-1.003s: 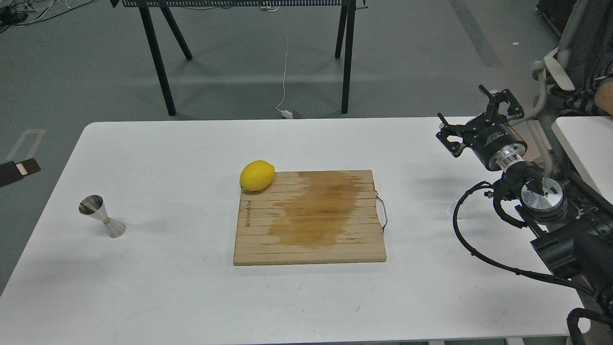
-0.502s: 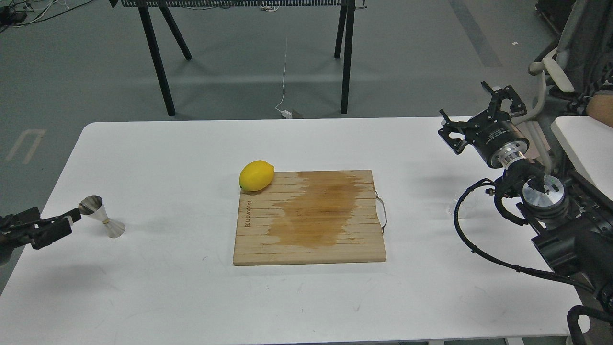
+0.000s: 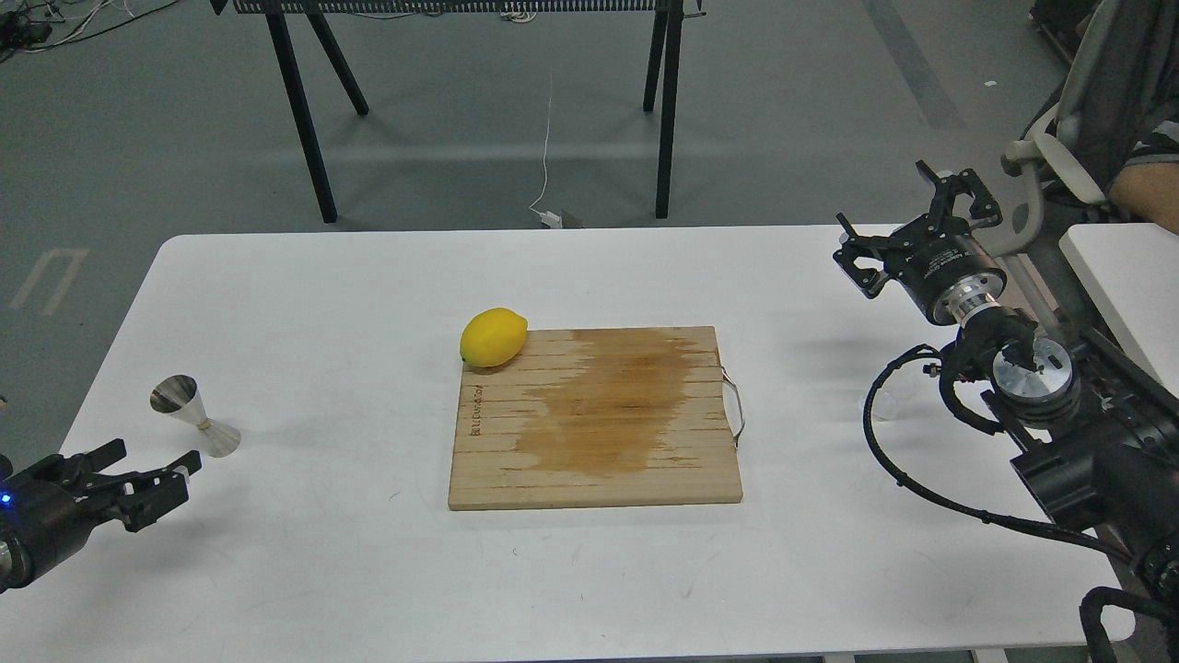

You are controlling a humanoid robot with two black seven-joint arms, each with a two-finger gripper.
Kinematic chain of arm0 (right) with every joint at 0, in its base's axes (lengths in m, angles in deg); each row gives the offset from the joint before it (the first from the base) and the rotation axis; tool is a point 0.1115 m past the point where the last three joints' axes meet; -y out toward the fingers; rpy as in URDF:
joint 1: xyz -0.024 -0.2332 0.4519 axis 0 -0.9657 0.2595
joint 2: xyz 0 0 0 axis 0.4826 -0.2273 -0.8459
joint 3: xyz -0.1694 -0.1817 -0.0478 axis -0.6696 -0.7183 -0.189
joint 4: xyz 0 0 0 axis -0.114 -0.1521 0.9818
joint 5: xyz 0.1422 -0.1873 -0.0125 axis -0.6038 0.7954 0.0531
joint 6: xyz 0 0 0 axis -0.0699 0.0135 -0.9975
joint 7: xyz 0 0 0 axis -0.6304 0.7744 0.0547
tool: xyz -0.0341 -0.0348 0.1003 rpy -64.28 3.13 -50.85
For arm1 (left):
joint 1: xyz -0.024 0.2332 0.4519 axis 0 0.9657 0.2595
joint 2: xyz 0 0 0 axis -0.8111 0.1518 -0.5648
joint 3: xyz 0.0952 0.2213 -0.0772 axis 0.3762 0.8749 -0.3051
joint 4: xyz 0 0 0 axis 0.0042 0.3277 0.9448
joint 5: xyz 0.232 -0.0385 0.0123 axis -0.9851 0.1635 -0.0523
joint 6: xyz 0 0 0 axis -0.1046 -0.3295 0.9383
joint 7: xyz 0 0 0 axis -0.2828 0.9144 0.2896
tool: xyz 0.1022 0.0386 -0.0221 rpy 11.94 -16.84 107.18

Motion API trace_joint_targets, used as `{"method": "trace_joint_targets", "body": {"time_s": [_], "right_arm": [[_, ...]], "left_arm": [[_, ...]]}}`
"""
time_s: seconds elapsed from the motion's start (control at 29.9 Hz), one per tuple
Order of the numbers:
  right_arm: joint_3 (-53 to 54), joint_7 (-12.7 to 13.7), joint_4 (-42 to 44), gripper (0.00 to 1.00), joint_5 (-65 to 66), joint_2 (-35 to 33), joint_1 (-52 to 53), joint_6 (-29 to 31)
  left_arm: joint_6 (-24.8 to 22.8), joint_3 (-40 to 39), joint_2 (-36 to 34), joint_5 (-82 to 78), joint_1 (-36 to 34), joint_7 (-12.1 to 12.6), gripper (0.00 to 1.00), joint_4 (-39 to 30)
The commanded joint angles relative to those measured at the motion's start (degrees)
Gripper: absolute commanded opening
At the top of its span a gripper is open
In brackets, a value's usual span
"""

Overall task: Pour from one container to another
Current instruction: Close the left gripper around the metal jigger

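The shiny steel jigger stands upright on the white table at the far left. My left gripper hovers just in front of it, a little to its left, open and empty. The clear glass cup shows only faintly on the table at the right, partly behind my right arm's black cable. My right gripper is raised above and behind the cup, fingers spread open, holding nothing.
A wooden cutting board with a dark wet stain lies mid-table, a wire handle on its right side. A yellow lemon rests at its far left corner. A second white table edge is at the right.
My left gripper has come into view from the left, then dropped lower to sit in front of the jigger. The right gripper has shifted only slightly to the left.
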Motion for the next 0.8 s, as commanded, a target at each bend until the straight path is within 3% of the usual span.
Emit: {"method": "trace_joint_targets", "body": {"time_s": [0.0, 0.4, 0.77], "right_arm": [[0.0, 0.0, -0.1, 0.99, 0.0, -0.1, -0.2, -0.1], [0.0, 0.1, -0.3, 0.99, 0.0, -0.3, -0.1, -0.2], [-0.1, 0.1, 0.0, 0.99, 0.0, -0.3, -0.1, -0.2]], "left_arm": [[0.1, -0.2, 2.5, 0.2, 0.3, 0.0, 0.99, 3.1], [0.1, -4.1, 8.0, 0.1, 0.4, 1.9, 0.98, 3.9], [0.1, -5.9, 14.0, 0.6, 0.4, 1.9, 0.97, 13.2]]}}
